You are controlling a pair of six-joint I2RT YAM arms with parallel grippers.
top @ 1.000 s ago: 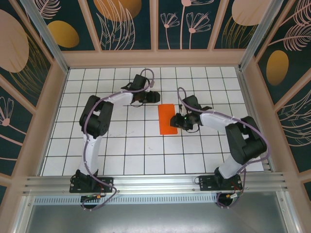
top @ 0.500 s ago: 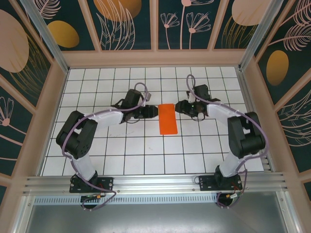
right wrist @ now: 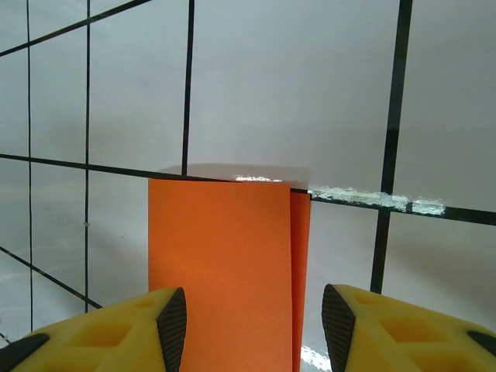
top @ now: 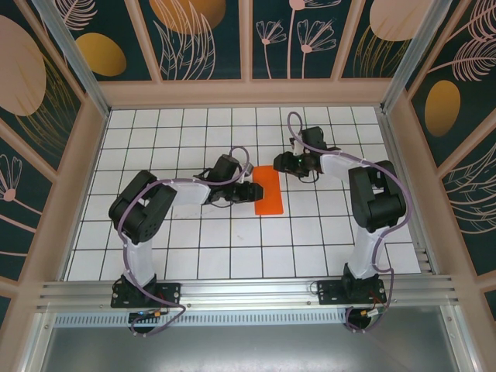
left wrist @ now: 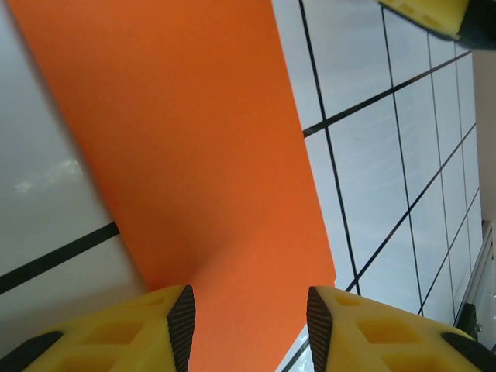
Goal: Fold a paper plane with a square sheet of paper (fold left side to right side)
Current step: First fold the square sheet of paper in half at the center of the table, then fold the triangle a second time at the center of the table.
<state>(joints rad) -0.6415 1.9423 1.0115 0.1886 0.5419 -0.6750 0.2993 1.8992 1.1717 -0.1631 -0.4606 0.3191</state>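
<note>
Orange paper sheet (top: 269,190), a thin narrow rectangle already doubled over, lies flat on the white gridded table (top: 194,240) at mid-field, with its long axis running near to far. Your left gripper (top: 246,191) sits at the left long edge, fingers parted and holding nothing, facing across the width. Your right gripper (top: 281,163) is at the far right corner, also parted and empty, looking down the length. Both are close. I'd say the left is better placed for the long edge.
</note>
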